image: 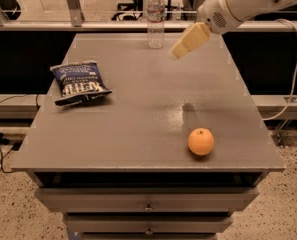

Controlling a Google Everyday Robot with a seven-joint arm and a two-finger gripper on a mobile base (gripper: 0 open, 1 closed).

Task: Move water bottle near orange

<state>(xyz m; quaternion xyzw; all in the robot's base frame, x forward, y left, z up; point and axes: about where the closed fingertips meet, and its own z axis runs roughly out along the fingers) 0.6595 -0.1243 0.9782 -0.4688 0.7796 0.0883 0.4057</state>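
Observation:
The water bottle, clear with a white cap and a pale label band, stands upright at the far edge of the grey table. The orange sits near the table's front right. My gripper hangs in the air above the far right part of the table, just right of and a little nearer than the bottle, apart from it. It holds nothing.
A dark blue chip bag lies on the left side of the table. A railing runs behind the table's far edge. Drawers sit under the table front. A white cable hangs at the right.

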